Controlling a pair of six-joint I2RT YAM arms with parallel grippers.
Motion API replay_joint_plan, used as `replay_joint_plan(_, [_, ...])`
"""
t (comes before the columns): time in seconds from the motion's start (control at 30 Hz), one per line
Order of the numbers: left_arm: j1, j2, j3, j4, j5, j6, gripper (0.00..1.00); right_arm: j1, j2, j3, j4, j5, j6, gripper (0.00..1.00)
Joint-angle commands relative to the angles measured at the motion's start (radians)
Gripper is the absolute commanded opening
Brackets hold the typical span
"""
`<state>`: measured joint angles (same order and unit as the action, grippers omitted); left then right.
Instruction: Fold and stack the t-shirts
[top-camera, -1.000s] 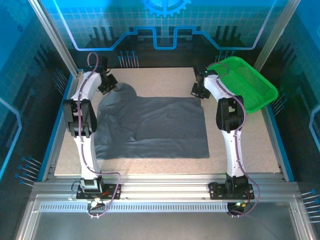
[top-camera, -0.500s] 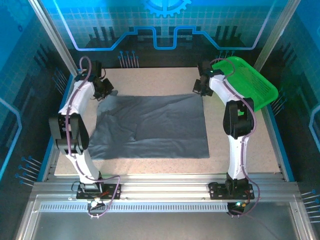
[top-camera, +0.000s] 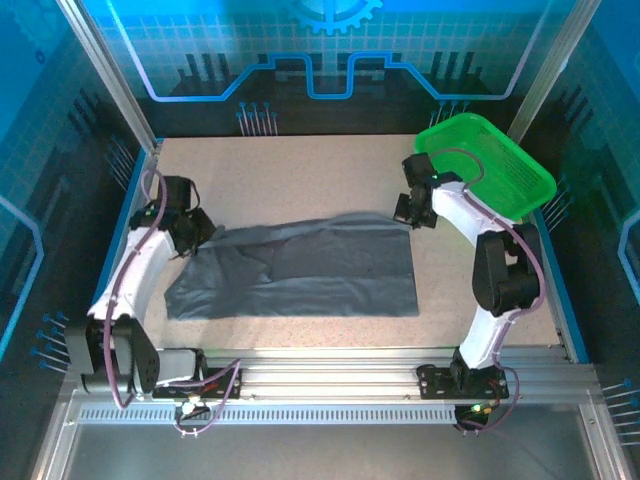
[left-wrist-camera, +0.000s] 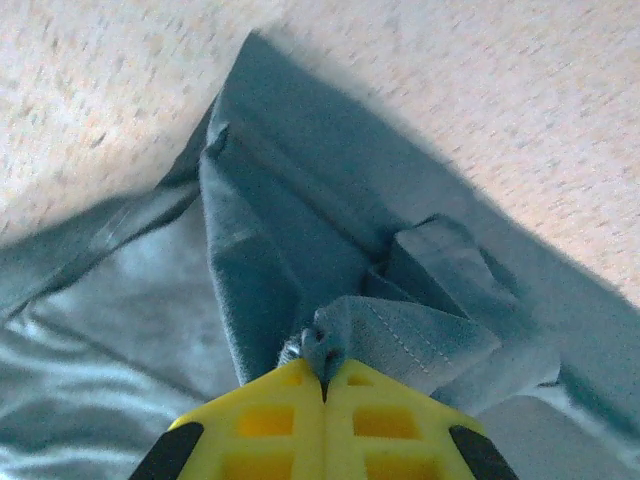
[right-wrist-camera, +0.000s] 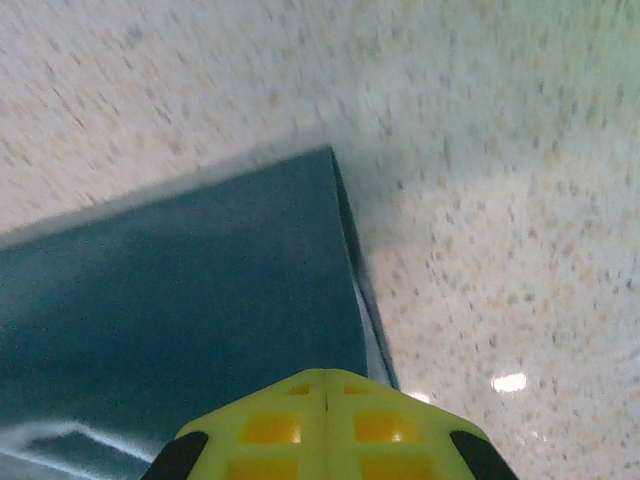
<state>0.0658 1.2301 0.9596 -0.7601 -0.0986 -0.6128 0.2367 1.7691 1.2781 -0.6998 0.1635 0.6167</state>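
A dark slate-grey t-shirt (top-camera: 320, 275) lies across the middle of the table, its far part lifted and drawn toward the near side. My left gripper (top-camera: 203, 233) is at the shirt's far left corner. In the left wrist view the yellow fingers (left-wrist-camera: 325, 362) are shut on a bunched hem of the t-shirt (left-wrist-camera: 280, 230). My right gripper (top-camera: 407, 214) is at the far right corner. Its fingers (right-wrist-camera: 327, 375) are shut, with the corner of the t-shirt (right-wrist-camera: 180, 290) running under the tips.
A bright green plastic basket (top-camera: 500, 170) sits tilted at the back right corner, just behind the right arm. Speckled tabletop (top-camera: 300, 165) lies bare behind the shirt, and a strip of it shows in front. Blue frame rails border the left and right sides.
Both grippers have moved toward the near edge, carrying the shirt's far edge with them. The shirt now spans less from back to front, and the left arm has swung outward and lower.
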Motion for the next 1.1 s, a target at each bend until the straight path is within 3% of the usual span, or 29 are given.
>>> replay_joint_plan(0.0, [-0.004, -0.044, -0.061, -0.041, -0.038, -0.073, 0.0, 0.016, -0.039, -0.064, 0.019, -0.012, 0.014, 0.0])
replay_joint_plan(0.53, [-0.006, -0.122, -0.035, -0.147, -0.259, -0.022, 0.0, 0.082, -0.116, -0.153, -0.056, 0.108, 0.0, 0.0])
replay_joint_plan(0.7, [-0.006, -0.119, -0.054, -0.16, -0.269, -0.023, 0.0, 0.081, -0.108, -0.164, -0.074, 0.165, -0.019, 0.0])
replay_joint_plan(1.07, [-0.006, -0.128, -0.127, -0.146, -0.272, -0.021, 0.0, 0.115, -0.132, -0.207, -0.077, 0.149, -0.006, 0.0])
